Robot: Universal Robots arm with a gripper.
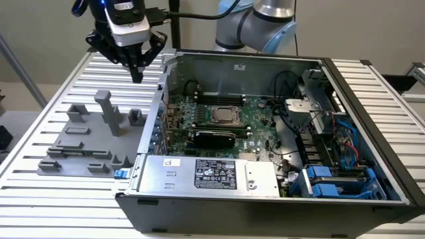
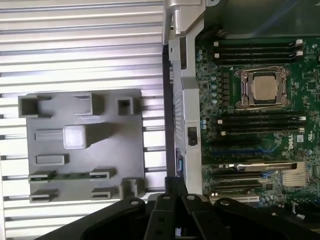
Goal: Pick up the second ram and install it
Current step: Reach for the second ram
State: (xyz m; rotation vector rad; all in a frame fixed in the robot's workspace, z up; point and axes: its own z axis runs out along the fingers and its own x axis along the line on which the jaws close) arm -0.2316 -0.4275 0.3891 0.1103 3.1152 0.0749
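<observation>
Exterior view: your gripper (image 1: 137, 75) hangs above the slatted table (image 1: 40, 124), fingers pinched narrow and empty, just outside the open computer case's wall (image 1: 161, 89). The second ram (image 2: 67, 176) lies flat in the grey tray (image 2: 125, 145), open air above it

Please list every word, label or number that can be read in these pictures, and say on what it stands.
"DELL": white print on the green motherboard, in the wrist view.
Dark label on the silver power supply: lines of print, too small to read.
White sticker on the inner wall of the case: too small to read.
</observation>
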